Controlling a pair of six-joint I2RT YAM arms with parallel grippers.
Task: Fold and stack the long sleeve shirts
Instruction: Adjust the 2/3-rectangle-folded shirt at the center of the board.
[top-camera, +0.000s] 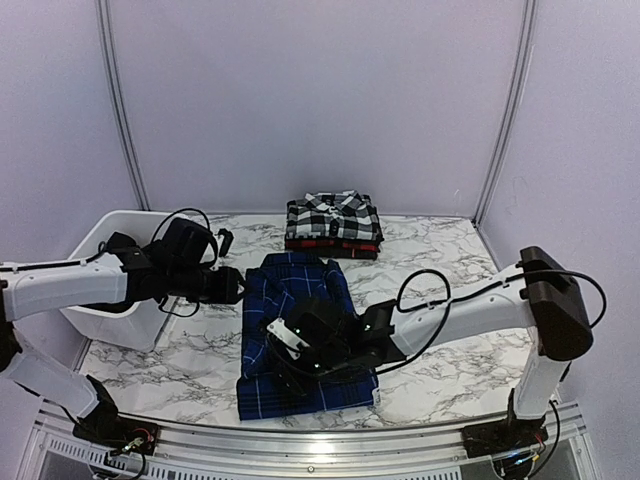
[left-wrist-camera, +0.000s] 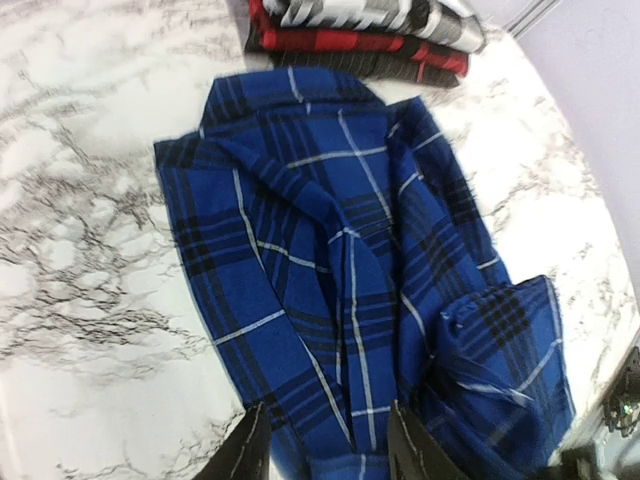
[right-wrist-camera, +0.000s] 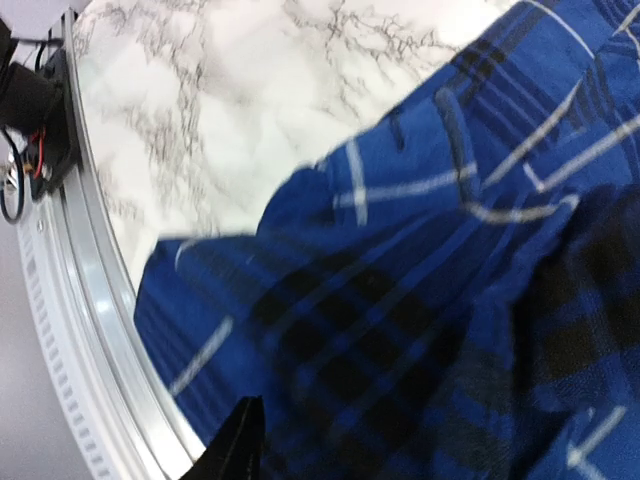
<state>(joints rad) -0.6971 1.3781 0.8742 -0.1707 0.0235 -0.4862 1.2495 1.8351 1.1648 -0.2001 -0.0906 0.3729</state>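
A royal blue plaid shirt (top-camera: 262, 385) (left-wrist-camera: 330, 230) (right-wrist-camera: 420, 300) lies partly folded and rumpled on the marble table, in the middle near the front. At the back, a folded black-and-white check shirt (top-camera: 333, 215) (left-wrist-camera: 370, 12) rests on a folded red-and-black one (top-camera: 335, 245) (left-wrist-camera: 350, 42). My left gripper (top-camera: 243, 287) (left-wrist-camera: 330, 455) is open at the blue shirt's left edge, its fingers held well above the table. My right gripper (top-camera: 295, 360) (right-wrist-camera: 330, 440) is down on the shirt's near part, where a fold stands raised. One of its fingers (right-wrist-camera: 240, 440) shows; blue cloth hides the other.
A white plastic tub (top-camera: 120, 215) stands at the table's left edge, behind my left arm. The metal front rail (top-camera: 300, 440) (right-wrist-camera: 80, 330) runs just below the blue shirt's hem. Bare marble (top-camera: 440, 250) shows to the right.
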